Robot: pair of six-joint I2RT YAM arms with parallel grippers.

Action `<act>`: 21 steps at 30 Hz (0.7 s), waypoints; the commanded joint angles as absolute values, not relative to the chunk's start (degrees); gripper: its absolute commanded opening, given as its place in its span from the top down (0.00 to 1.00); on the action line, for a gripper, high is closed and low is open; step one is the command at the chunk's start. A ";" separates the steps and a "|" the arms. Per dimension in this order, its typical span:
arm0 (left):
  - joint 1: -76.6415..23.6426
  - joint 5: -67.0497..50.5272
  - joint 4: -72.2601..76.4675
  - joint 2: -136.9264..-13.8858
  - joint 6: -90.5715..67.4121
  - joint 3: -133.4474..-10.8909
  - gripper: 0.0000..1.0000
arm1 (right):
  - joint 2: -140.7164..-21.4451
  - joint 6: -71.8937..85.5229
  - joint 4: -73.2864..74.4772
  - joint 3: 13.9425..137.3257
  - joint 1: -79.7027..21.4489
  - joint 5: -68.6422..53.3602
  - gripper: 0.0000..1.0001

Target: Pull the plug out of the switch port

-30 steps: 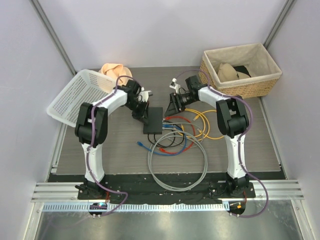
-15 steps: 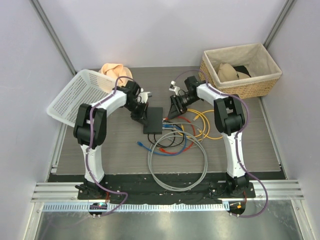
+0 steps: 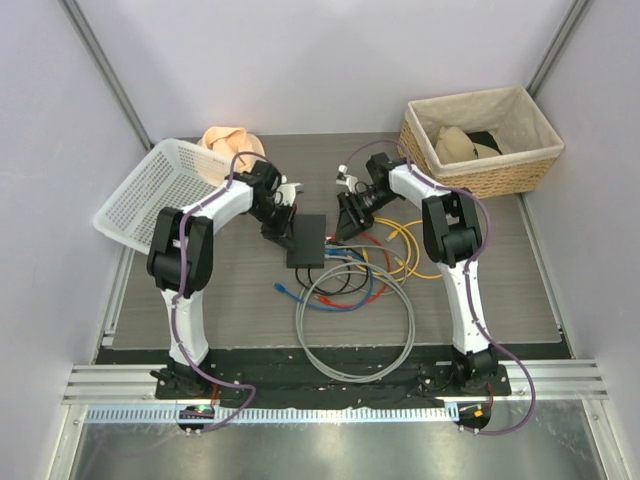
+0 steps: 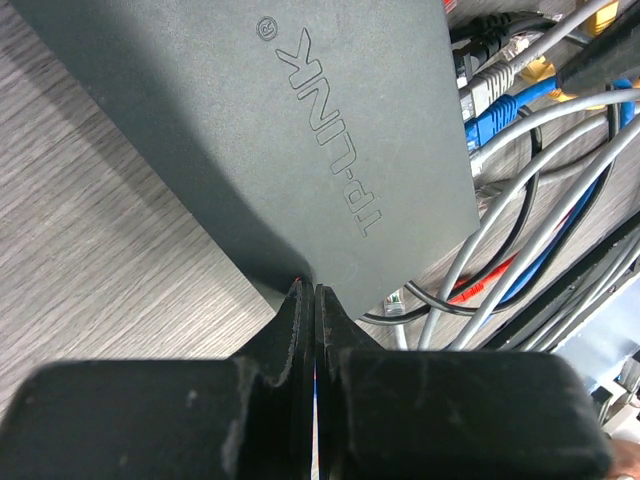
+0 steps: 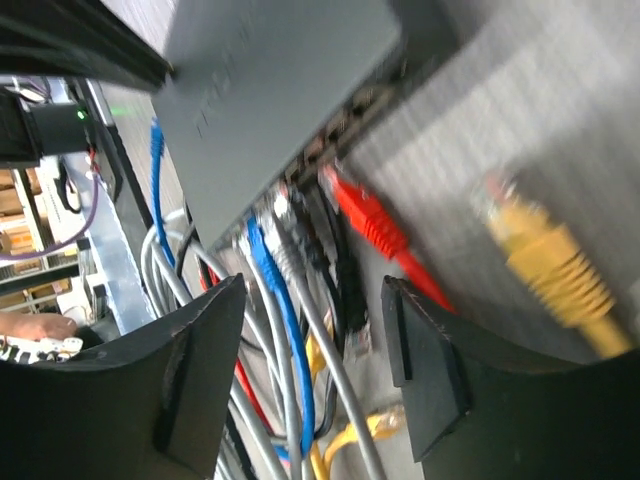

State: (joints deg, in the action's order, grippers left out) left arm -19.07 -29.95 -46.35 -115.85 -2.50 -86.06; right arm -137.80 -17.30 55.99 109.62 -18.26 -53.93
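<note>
1. Evidently nothing is pulled yet. The switch [image 3: 307, 240] lies mid-table, and the red plug [image 5: 365, 215] and blue plug [image 5: 262, 245] look seated along its socket edge.
2. Left gripper [image 4: 313, 295] is closed on nothing, its tips against a switch corner away from the sockets, probably bracing it.
3. Right gripper [image 5: 315, 350] is wide open and empty, just short of the plugs; the grasp and pull remain.
4. Table [image 3: 230, 290] is grey wood-grain and the walls [image 3: 330, 60] are pale. A white basket [image 3: 150, 190] and a wicker basket [image 3: 480, 175] sit at the far corners.

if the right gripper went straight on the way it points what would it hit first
Likely the red plug by the socket edge of the switch, straight ahead of the open right gripper; blur leaves depth unsure.
</note>
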 commanded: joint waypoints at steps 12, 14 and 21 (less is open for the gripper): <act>-19.16 -26.54 -49.48 -117.60 2.55 -88.68 1.00 | -145.37 -22.05 58.17 115.22 -20.21 -57.83 0.32; -19.16 -26.72 -49.40 -118.12 2.20 -88.77 1.00 | -145.63 -22.32 59.06 115.66 -20.48 -58.36 0.32; -19.16 -26.37 -49.22 -118.83 2.20 -88.07 1.00 | -147.83 -23.55 60.03 117.07 -21.09 -60.11 0.35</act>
